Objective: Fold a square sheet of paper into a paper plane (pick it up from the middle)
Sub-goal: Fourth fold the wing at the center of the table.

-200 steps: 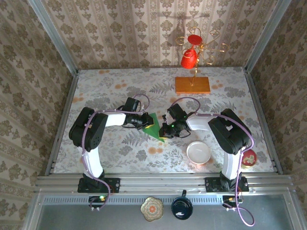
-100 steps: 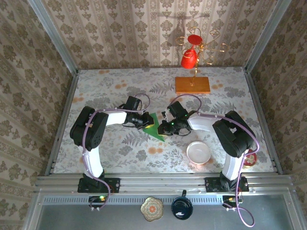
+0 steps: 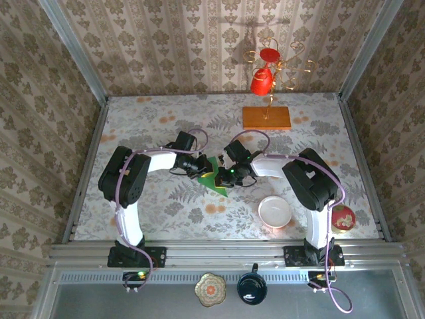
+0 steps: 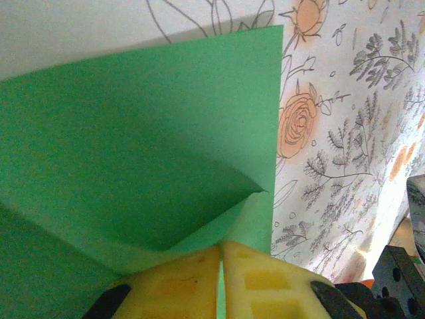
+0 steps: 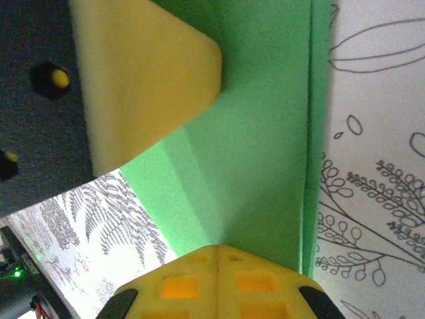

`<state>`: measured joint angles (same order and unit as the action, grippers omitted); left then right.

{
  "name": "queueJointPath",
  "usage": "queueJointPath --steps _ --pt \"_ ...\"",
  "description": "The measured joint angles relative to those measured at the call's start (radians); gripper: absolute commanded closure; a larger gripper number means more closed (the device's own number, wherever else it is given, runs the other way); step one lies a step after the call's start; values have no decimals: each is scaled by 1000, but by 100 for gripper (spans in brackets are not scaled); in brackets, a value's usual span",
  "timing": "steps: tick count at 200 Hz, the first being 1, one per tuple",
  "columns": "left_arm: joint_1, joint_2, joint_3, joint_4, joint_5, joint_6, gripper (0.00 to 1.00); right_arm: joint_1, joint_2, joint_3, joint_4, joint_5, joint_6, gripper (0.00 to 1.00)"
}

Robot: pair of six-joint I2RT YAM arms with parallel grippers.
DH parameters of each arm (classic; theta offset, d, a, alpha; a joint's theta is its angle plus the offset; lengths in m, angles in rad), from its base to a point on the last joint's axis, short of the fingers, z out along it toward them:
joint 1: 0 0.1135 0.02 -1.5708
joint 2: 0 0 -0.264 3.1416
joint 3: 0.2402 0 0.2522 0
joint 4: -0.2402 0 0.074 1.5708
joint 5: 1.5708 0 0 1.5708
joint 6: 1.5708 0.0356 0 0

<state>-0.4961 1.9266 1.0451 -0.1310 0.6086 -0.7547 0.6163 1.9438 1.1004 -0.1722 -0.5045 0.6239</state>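
Observation:
The square sheet of paper (image 3: 217,177) is bright green and partly folded, lying mid-table between the two arms. In the left wrist view the paper (image 4: 139,139) shows a folded flap with a pointed corner. My left gripper (image 4: 221,256) is shut on the paper's near edge, and a green sliver shows between its yellow pads. From above, the left gripper (image 3: 200,166) sits at the paper's left side. My right gripper (image 3: 230,171) is at the paper's right side. In its own view the right gripper (image 5: 218,254) is shut, tips against the green paper (image 5: 265,146) where a crease starts. One of the left gripper's yellow fingers (image 5: 146,73) lies just ahead.
A white bowl (image 3: 275,212) stands near the right arm's base. An orange wooden slab (image 3: 266,117) at the back carries a gold stand with red cups (image 3: 261,81). A red disc (image 3: 344,217) lies at the right edge. A patterned dish (image 3: 210,290) and a dark cup (image 3: 252,288) sit below the rail.
The right gripper has moved left and slightly back along the paper, closing on the left gripper. The left gripper has stayed in place. The paper stays between them.

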Motion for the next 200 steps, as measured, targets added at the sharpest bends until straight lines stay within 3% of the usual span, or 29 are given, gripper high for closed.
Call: queueJointPath --steps 86,149,200 --pt "0 19 43 -75 -11 0 89 -8 -97 -204 175 -35 -11 98" --pt "1 20 45 -76 -10 0 90 -34 -190 -313 134 -77 -78 98" --pt "1 21 49 -80 -10 0 89 -41 -262 -328 -6 -69 -133 97"
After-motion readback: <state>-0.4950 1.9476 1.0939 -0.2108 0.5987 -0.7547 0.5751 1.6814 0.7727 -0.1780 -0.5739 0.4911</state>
